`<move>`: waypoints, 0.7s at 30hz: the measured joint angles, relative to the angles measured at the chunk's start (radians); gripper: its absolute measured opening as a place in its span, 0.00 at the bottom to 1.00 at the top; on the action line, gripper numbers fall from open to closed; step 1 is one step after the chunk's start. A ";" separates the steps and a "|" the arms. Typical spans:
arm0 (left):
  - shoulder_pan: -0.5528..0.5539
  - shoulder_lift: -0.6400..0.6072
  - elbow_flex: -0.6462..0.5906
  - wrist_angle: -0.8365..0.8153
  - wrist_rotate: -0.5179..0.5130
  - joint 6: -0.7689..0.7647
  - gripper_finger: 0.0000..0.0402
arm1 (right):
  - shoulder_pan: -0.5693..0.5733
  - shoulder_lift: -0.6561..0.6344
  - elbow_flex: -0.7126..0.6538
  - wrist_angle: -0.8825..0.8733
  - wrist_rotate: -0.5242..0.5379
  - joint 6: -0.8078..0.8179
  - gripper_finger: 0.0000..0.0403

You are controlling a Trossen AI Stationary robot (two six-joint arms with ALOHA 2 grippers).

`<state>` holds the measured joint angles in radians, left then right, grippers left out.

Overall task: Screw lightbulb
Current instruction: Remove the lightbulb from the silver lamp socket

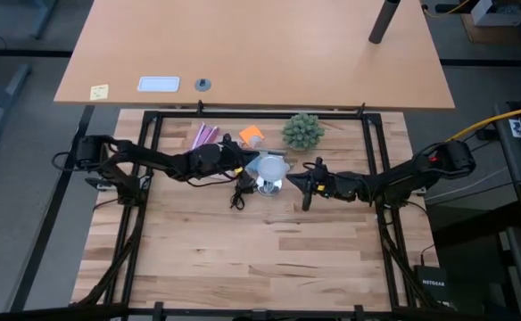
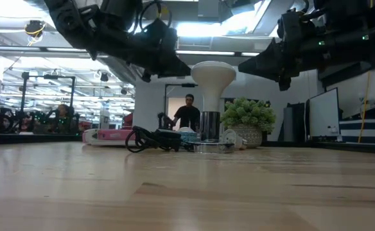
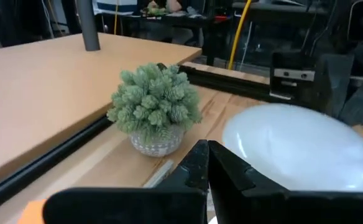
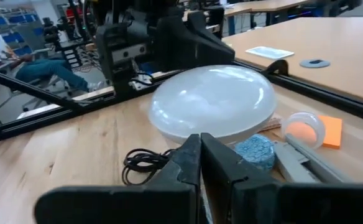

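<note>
**Lightbulb standing in its socket between two closed grippers**

The lightbulb (image 2: 213, 77) is being shown upright in the low view, its frosted white dome uppermost and its narrower neck running down into a shiny silver socket base (image 2: 209, 133) that is resting on the wooden table (image 1: 260, 259). In the high view the bulb (image 1: 268, 167) is being seen at the middle of the table's far half, with a black cord (image 1: 239, 194) lying coiled just beside the base.

The left gripper (image 1: 245, 164) is being held just beside the bulb on its left, and in the left wrist view its two dark fingers (image 3: 197, 168) are being pressed together with nothing between them; the white dome (image 3: 299, 149) is being seen close in front of them. The right gripper (image 1: 298, 183) is being held just beside the bulb on the opposite side, and in the right wrist view its fingers (image 4: 194, 165) are likewise being kept closed on nothing, with the dome (image 4: 212, 99) directly ahead. In the low view both grippers are being shown above the table at about the level of the dome, neither one clearly touching it.

A green spiky ball plant (image 1: 302, 131) in a small pot is being seen beyond the bulb, near the table's far edge. An orange pad (image 1: 252, 135) and a pink object (image 1: 205, 135) are lying to its left. A person (image 2: 188, 114) is being seen standing in the room beyond.
</note>
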<state>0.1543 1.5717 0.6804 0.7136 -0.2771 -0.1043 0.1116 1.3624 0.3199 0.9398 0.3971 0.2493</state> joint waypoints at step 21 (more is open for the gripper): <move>-0.093 -0.014 0.000 -0.073 -0.010 -0.023 0.00 | 0.000 0.000 0.000 -0.006 0.068 0.003 0.04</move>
<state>0.0616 1.5578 0.6800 0.6403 -0.2872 -0.1274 0.1112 1.3624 0.3199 0.9342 0.4655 0.2527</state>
